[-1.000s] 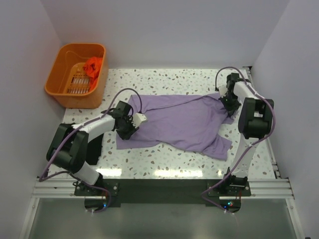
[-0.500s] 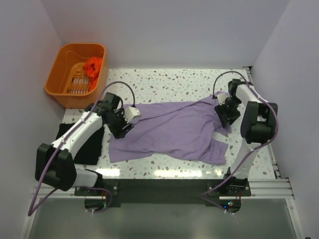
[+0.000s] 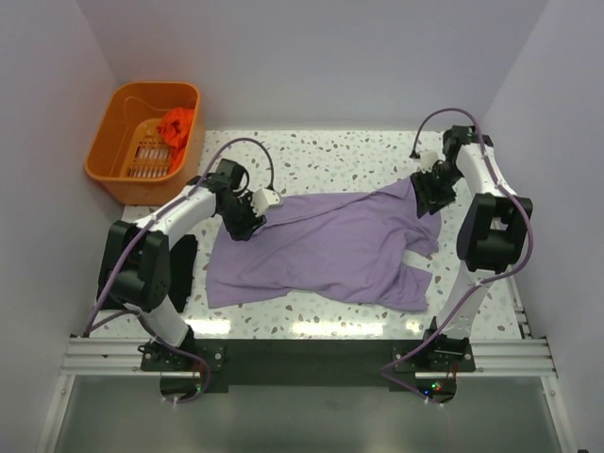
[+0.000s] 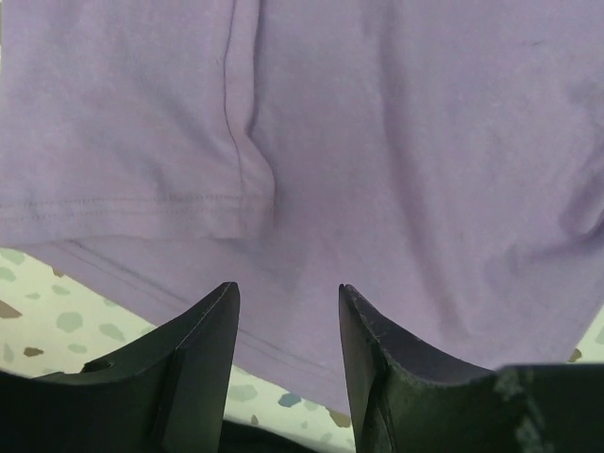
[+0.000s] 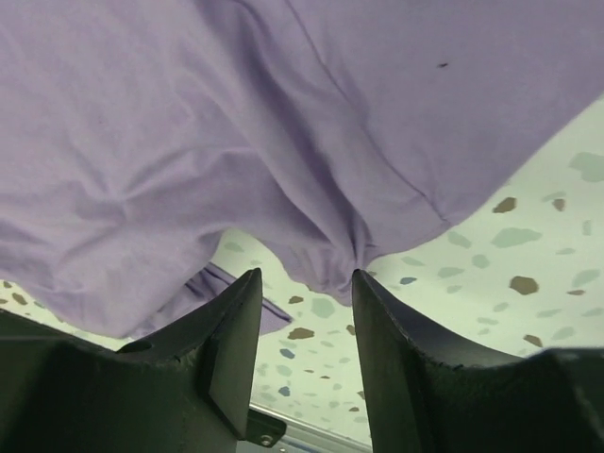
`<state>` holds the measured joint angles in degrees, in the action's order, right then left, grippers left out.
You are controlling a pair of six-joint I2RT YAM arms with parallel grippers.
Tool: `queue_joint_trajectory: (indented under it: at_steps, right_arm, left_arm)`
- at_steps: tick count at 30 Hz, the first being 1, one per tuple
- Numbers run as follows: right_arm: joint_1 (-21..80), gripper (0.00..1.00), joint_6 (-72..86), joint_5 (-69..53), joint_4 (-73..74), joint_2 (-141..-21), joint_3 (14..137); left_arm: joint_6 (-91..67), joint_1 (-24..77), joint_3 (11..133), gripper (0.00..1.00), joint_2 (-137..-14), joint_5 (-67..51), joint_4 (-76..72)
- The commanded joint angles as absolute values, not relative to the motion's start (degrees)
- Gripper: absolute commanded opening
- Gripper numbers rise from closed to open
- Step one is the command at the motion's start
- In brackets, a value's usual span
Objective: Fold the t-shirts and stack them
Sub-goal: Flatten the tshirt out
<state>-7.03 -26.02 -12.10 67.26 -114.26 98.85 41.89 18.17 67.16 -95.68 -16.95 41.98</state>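
Speckled tabletop (image 3: pixel 321 156) bears the lilac t-shirt (image 3: pixel 330 245), spread for folding; left gripper (image 4: pixel 288 294) and right gripper (image 5: pixel 307 278) hover parted at its far corners.

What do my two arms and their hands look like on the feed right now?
The left arm and right arm match: white links between bulky black joints, with a lilac cable looping along each. The left hand and right hand each have two matte black, tapered fingers.

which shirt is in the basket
The orange-red t-shirt, bunched in the orange basket; the lilac t-shirt and the black t-shirt both lie on the table.
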Motion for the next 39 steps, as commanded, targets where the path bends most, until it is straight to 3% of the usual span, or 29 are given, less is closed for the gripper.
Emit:
queue_joint_trajectory:
  at_steps: [1, 12, 24, 30, 39]
  right_arm:
    - [-6.33, 0.46, -23.47, -15.73, 70.14, -112.33, 96.6]
    - [-2.21, 0.44, -21.97, -17.84, 69.78, -109.86, 91.06]
    - [6.85, 0.44, -21.62, -17.84, 70.14, -108.98, 89.21]
    - [11.59, 0.43, -22.15, -15.47, 67.42, -108.9, 84.39]
    - [18.71, 0.41, -25.31, -7.92, 61.61, -109.25, 76.65]
  left_arm:
    - [44.82, 18.89, 70.49, 0.51, -97.55, -18.11, 38.24]
    - [47.11, 19.95, 71.36, 0.42, -103.44, -16.7, 34.54]
    - [50.18, 20.04, 73.21, 0.4, -108.1, -14.68, 35.95]
    - [50.45, 19.16, 76.1, 0.21, -107.4, -14.41, 38.05]
    - [48.44, 16.26, 82.25, 0.0, -108.8, -12.4, 37.53]
